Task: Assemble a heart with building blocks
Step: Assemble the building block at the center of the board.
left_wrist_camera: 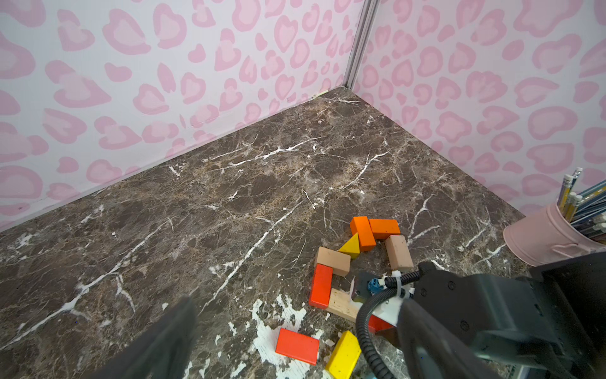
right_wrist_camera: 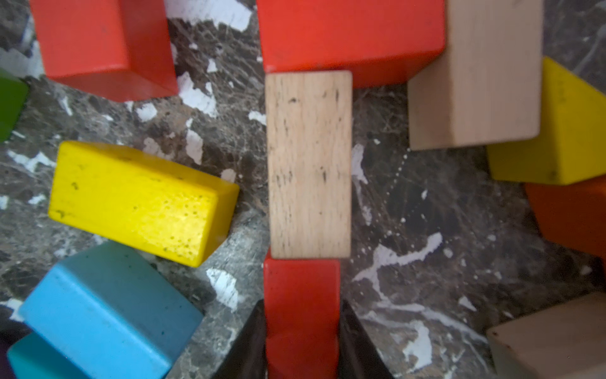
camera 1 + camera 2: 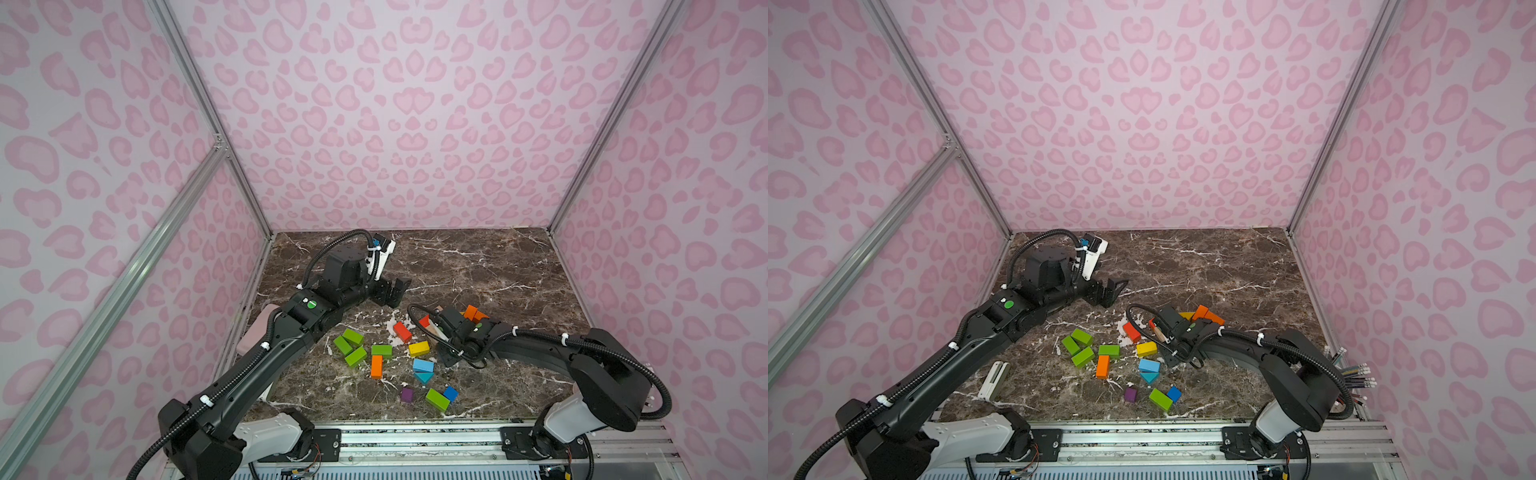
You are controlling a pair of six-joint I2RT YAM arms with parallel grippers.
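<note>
Free: dark veined marble tabletop point(image 3: 490, 266), 12 to 2 o'clock | Blocked: loose painted wooden blocks point(image 3: 382, 350), 6 to 7 | ring of orange, tan, red wooden blocks point(image 1: 364, 233), 3 | pink round pencil cup point(image 1: 537, 239), 4

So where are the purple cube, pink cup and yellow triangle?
purple cube point(image 3: 407, 393), a top view, top face
pink cup point(image 1: 541, 239), left wrist view, side wall
yellow triangle point(image 1: 352, 247), left wrist view, top face

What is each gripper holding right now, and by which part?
Right gripper clamps a red block by its opposite sides; left gripper is open, holding nothing.
</note>
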